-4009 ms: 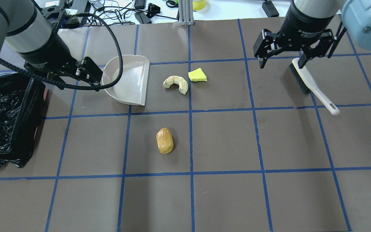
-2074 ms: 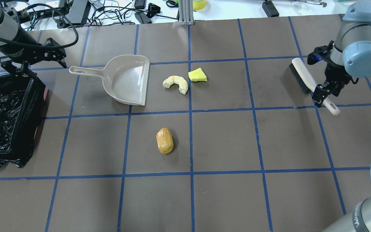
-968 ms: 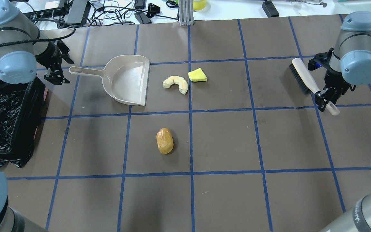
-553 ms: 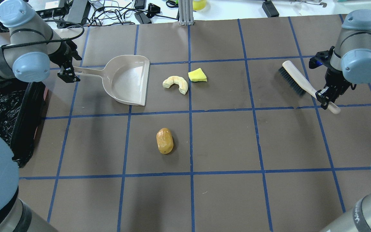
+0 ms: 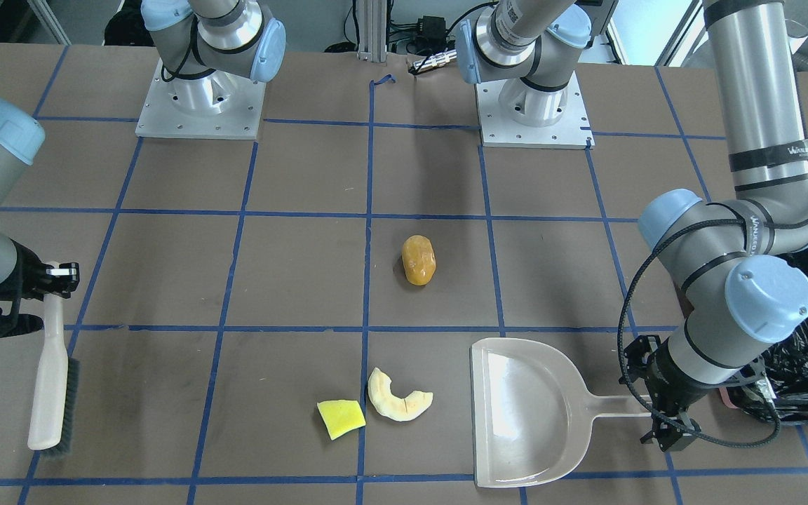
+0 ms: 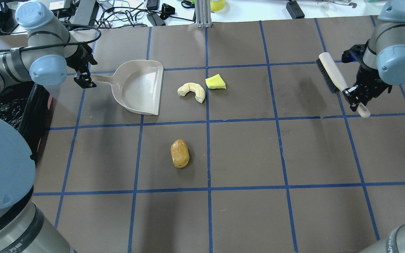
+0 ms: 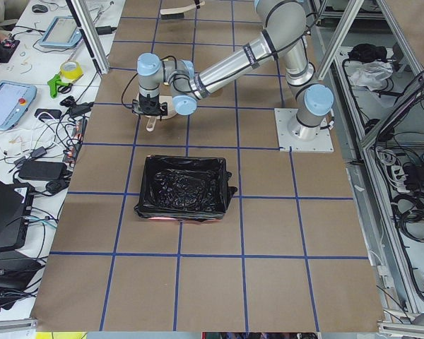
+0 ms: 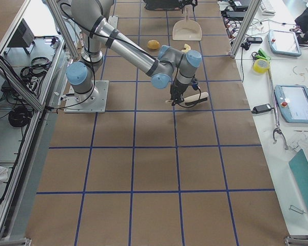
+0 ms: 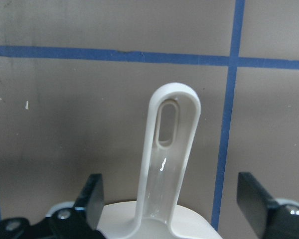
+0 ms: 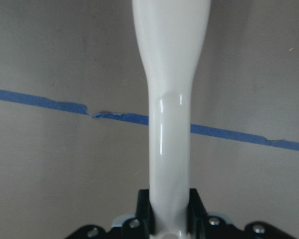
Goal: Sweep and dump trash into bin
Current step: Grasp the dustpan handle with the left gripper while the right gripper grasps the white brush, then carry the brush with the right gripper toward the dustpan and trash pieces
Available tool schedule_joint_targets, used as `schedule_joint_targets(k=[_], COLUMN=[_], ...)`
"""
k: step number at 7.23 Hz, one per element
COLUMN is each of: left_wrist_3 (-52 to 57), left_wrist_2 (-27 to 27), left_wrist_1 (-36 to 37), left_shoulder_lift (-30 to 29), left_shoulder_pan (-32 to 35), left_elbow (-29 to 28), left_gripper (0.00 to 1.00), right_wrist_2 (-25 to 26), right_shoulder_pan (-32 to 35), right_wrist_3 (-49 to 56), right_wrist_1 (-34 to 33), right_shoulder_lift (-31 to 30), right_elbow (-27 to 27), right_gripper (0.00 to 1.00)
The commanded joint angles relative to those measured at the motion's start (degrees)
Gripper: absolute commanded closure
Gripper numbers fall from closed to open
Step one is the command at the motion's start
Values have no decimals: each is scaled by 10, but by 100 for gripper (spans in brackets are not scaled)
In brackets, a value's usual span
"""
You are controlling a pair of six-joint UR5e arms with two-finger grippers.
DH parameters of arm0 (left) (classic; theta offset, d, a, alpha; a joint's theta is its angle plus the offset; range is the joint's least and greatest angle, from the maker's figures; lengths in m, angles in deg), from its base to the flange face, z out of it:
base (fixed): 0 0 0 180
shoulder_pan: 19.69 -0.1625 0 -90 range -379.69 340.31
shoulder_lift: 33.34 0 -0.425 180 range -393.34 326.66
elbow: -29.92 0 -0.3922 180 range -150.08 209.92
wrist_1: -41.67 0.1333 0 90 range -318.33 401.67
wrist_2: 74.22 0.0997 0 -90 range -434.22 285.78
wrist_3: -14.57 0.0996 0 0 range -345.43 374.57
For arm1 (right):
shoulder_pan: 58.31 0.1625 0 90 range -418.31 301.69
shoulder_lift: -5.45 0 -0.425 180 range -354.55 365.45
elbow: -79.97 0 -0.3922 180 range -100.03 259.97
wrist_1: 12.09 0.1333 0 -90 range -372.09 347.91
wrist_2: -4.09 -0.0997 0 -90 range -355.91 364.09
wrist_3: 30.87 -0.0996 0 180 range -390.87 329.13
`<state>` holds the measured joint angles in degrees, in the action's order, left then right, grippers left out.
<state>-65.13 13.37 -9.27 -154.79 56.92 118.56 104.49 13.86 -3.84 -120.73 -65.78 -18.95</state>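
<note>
The trash lies loose on the brown table: a golden potato-like lump (image 6: 179,153), a pale crescent slice (image 6: 192,91) and a yellow spongy wedge (image 6: 215,82). A beige dustpan (image 6: 141,88) rests flat left of the crescent, mouth toward it. My left gripper (image 9: 174,204) is open, one finger on each side of the dustpan's handle (image 9: 169,149) without touching it. My right gripper (image 6: 355,96) is shut on the white handle (image 10: 169,124) of a brush (image 6: 330,75) at the far right. The bin (image 6: 30,105), lined with black plastic, stands at the left edge.
Blue tape lines grid the table. Cables and equipment lie along the far edge (image 6: 125,14), beyond the dustpan. Both arm bases (image 5: 200,105) are bolted on the robot's side. Open table stretches between the potato-like lump and the brush.
My left gripper has come down and now straddles the dustpan handle. My right gripper has closed on the brush handle and shifted the brush away from its resting spot.
</note>
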Motion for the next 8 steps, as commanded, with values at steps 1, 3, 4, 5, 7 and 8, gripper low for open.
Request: schedule_joint_targets(k=[1,3,4,5,7,8], left_wrist_3=[-10,-9,-9,-9,-6,-4], left_wrist_2=[0,6,7,6,6,6], left_wrist_1=[0,-7,-20,-28,-29,-28], left_shoulder_lift=[-7,-3,-2,0,1,2], left_shoulder_pan=[6,9,9,9,9,9], left_elbow=[-1,5,6,6,7,6], left_gripper=[5,7,11,38,80,100], right_wrist_2=[-16,-27,-36,-38,-87,-99], right_shoulder_pan=[87,168,207,252,292,307], right_wrist_3=[-177,-308,-367,-420,-467,-479], right_wrist_1=[26,33,35,34,31,33], right_shoulder_lift=[-13,-13,-13,-7,10,33], right_elbow=[1,1,1,1,5,26], right_gripper=[96,97,100,100,100,100])
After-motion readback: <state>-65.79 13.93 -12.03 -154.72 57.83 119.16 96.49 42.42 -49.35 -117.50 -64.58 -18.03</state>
